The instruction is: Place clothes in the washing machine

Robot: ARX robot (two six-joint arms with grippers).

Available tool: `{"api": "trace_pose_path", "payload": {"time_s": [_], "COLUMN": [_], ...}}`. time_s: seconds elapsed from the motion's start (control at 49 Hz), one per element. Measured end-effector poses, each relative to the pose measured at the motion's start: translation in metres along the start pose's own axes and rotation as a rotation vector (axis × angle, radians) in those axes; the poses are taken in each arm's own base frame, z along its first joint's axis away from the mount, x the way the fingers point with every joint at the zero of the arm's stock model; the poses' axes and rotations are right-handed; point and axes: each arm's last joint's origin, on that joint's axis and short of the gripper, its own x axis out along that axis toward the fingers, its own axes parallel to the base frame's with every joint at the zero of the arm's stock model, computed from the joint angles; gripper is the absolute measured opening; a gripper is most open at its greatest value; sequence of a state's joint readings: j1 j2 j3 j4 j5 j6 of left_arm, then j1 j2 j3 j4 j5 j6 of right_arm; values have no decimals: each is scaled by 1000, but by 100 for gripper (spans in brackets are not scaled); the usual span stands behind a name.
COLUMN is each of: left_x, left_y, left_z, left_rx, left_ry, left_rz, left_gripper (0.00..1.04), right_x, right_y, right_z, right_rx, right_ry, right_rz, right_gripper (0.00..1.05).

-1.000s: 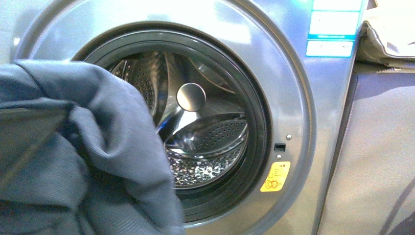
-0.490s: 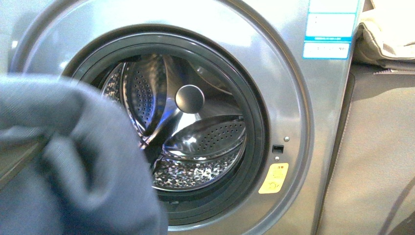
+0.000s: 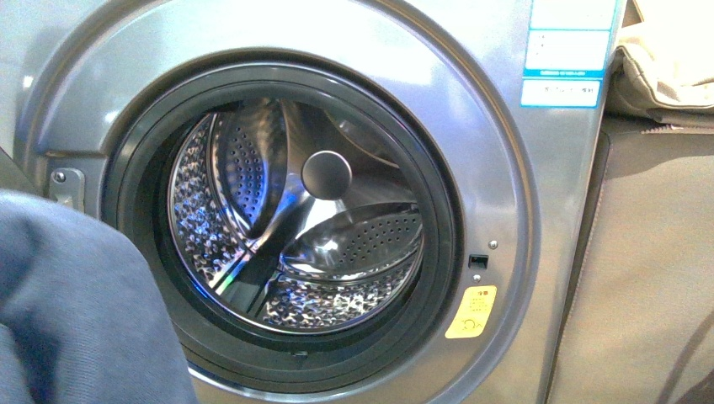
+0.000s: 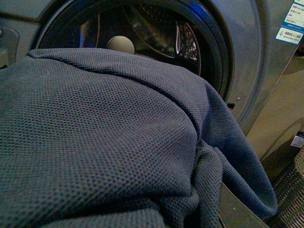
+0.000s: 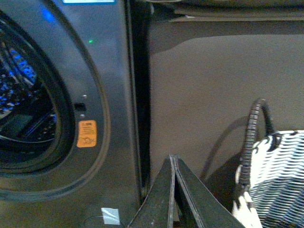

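Note:
The washing machine (image 3: 497, 168) fills the front view, silver-grey, its black-rimmed porthole (image 3: 290, 227) open onto a bare perforated steel drum (image 3: 337, 252). The clothes (image 3: 76, 311), a dark navy-blue fabric, hang at the lower left, in front of and below the porthole. In the left wrist view the clothes (image 4: 109, 137) cover nearly everything. They hide the left gripper, which is shut on them, with the washing machine (image 4: 247, 61) just beyond. My right gripper (image 5: 173, 159) is shut with nothing in it, low beside the washing machine (image 5: 109, 85), near its yellow sticker (image 5: 87, 133).
A grey-beige cabinet (image 3: 648, 261) stands right of the machine with beige folded fabric (image 3: 665, 67) on top. A black-and-white woven basket (image 5: 275, 175) sits by the right gripper. A small white scrap (image 5: 110, 215) lies on the floor at the machine's base.
The clothes have dropped down and to the left in the front view, uncovering the whole porthole and drum.

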State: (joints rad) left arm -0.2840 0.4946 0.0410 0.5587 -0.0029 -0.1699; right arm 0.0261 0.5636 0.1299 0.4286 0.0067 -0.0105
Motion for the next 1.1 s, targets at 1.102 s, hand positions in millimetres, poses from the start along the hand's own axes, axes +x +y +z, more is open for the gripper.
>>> {"api": "trace_pose_path", "payload": {"time_s": [1.102], "left_x": [204], "left_y": [10], "left_z": [-10], "left_rx": [116], "left_ry": [40], "left_rz": [10], "left_gripper": [13], "right_x": [-32], "right_y": [-2], "right_z": [-28], "right_rx": [0], "right_ry": [-13], "right_rz": [-19], "right_gripper": [2]}}
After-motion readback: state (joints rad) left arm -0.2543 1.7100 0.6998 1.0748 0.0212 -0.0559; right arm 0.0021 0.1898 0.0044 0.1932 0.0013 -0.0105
